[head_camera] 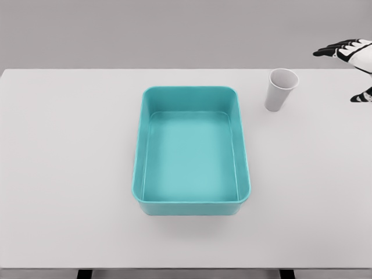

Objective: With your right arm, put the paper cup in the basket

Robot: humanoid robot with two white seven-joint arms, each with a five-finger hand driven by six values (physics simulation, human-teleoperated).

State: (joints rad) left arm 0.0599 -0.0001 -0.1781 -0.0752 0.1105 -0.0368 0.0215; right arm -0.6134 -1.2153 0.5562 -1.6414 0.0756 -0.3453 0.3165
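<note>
White paper cup (281, 89) upright on white table (64, 163), just right of teal plastic basket (192, 203), right hand (351, 55) nearby, fingers spread, holding nothing

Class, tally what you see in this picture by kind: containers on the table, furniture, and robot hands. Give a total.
Cups: 1, the white paper cup
Baskets: 1, the teal basket
Tables: 1, the white table
Robot hands: 1, the right hand
Total: 4
</note>
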